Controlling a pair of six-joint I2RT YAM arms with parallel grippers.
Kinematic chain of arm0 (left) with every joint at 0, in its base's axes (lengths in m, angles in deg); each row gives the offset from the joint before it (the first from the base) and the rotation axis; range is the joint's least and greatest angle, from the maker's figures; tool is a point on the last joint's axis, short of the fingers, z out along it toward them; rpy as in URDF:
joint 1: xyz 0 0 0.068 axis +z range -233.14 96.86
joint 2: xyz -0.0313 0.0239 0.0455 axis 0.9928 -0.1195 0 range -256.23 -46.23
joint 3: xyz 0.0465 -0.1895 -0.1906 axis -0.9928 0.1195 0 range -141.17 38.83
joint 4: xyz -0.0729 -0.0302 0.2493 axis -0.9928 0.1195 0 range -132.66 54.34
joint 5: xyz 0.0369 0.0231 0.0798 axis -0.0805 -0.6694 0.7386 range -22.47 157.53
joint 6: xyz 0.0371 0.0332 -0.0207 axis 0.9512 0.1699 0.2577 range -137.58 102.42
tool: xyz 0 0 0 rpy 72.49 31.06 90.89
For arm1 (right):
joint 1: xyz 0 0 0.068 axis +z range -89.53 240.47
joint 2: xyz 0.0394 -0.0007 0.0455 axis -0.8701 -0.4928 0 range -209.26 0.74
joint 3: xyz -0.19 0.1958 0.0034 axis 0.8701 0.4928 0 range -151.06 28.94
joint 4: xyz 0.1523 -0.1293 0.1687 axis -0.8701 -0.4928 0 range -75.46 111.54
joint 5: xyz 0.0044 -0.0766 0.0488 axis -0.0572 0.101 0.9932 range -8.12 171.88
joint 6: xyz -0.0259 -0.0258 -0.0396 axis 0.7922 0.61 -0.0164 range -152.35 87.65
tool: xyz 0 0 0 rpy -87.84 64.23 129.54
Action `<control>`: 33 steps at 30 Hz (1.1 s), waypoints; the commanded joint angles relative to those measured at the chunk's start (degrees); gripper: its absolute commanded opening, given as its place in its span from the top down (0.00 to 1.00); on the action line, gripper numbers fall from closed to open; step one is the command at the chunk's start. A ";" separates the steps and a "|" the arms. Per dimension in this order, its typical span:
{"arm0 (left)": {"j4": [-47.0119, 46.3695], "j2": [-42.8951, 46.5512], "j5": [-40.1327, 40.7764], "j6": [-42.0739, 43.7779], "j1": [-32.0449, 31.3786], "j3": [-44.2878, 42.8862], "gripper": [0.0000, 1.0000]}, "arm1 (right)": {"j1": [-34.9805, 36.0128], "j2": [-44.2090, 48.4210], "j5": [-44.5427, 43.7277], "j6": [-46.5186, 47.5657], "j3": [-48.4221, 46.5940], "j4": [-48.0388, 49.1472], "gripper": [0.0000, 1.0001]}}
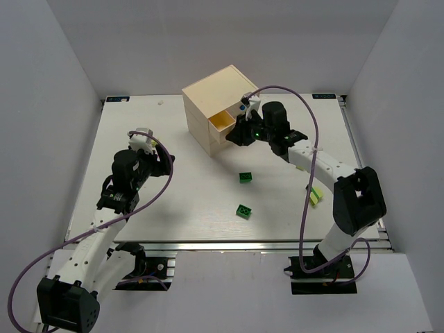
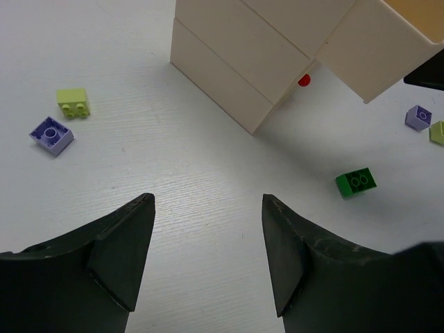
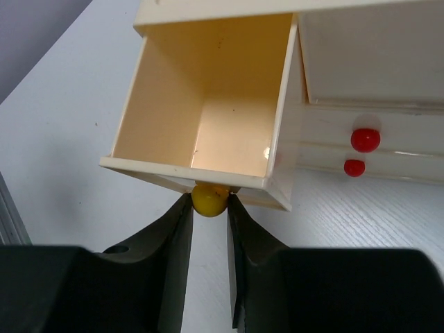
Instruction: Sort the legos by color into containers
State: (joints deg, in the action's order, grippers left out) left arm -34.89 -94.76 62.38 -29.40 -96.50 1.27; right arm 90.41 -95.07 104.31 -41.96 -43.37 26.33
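Legos: one green brick (image 1: 243,211) lay well in front of the chest (image 1: 215,97), and a second green brick (image 1: 245,177) lay closer to it. A yellow-green brick (image 2: 73,103) and a purple brick (image 2: 51,134) sat together, left of the chest in the left wrist view.
Left gripper (image 2: 207,208): jaws spread wide, holding nothing, above the bare table (image 2: 208,139) before the chest's corner.
Right gripper (image 3: 208,205): fingers clamped on the yellow knob (image 3: 210,198) at the chest's front.
Drawer (image 3: 159,104): slid out of the chest, open.
Red knobs (image 3: 365,139): two, on the chest's closed fronts beside the drawer.
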 commanded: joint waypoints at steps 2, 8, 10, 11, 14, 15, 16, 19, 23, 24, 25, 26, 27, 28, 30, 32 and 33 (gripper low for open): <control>-0.12 0.46 -0.74 0.48 -0.26 -1.73 0.27 | -0.58 3.17 0.15 1.70 1.39 1.09 0.75; -0.12 -0.50 -1.09 0.48 -0.26 -1.64 0.23 | -0.58 2.56 2.17 1.96 -0.19 -1.01 0.25; -0.04 -1.12 -0.92 0.21 -0.26 -1.81 0.21 | -0.75 3.17 2.87 2.57 -0.28 -1.72 0.21; -0.04 -1.91 -0.57 -0.22 -0.26 -1.73 0.20 | -0.67 3.52 3.22 3.01 -0.11 -2.16 0.17; 0.49 -4.80 1.97 -2.50 0.35 -2.16 0.19 | -1.01 5.37 4.10 5.64 0.59 -6.36 0.13; 0.93 -6.03 3.72 -3.21 0.36 -2.51 0.19 | -1.19 5.98 4.72 6.87 0.86 -6.99 0.12; 1.45 -7.35 6.26 -3.91 0.36 -3.04 0.19 | -1.63 7.38 5.24 8.62 1.29 -7.78 0.12; 4.61 -13.15 11.73 -7.95 0.36 -6.02 0.20 | -2.24 10.71 8.76 14.42 3.58 -11.20 0.11; 9.01 -18.96 17.62 -15.23 0.88 -10.25 0.25 | -3.91 15.82 10.78 18.73 7.44 -16.03 0.19; 9.28 -20.45 19.54 -16.04 0.89 -11.38 0.26 | -4.61 16.87 10.96 19.18 8.58 -16.13 0.27; 9.45 -21.50 20.17 -16.74 0.89 -11.92 0.26 | -4.97 19.32 11.05 19.36 11.12 -16.05 0.62; 10.07 -22.47 20.96 -18.14 0.89 -12.62 0.27 | -6.80 20.56 10.88 17.88 12.71 -14.48 0.79; 10.68 -23.70 22.36 -18.68 0.89 -14.45 0.27 | -7.51 21.62 10.96 16.74 14.38 -13.16 0.94; 11.21 -26.58 22.90 -19.38 1.41 -15.69 0.27 | -8.48 23.37 11.40 15.51 17.61 -11.76 1.00; 14.45 -30.20 24.39 -21.58 1.41 -18.67 0.27 | -12.17 24.61 12.71 15.31 18.61 -10.59 1.00; 17.70 -35.65 25.18 -23.33 1.94 -23.77 0.22 | -14.97 24.88 13.51 15.58 17.22 -13.13 1.00; 18.68 -37.32 25.62 -23.60 1.94 -25.18 0.19 | -16.47 25.06 14.38 15.41 17.12 -13.32 1.00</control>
State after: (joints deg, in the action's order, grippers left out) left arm -21.58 -128.70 84.06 -48.91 -95.17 -19.13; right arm 77.01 -71.38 115.74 -26.44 -25.06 12.48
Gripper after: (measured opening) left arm 0.782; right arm 0.012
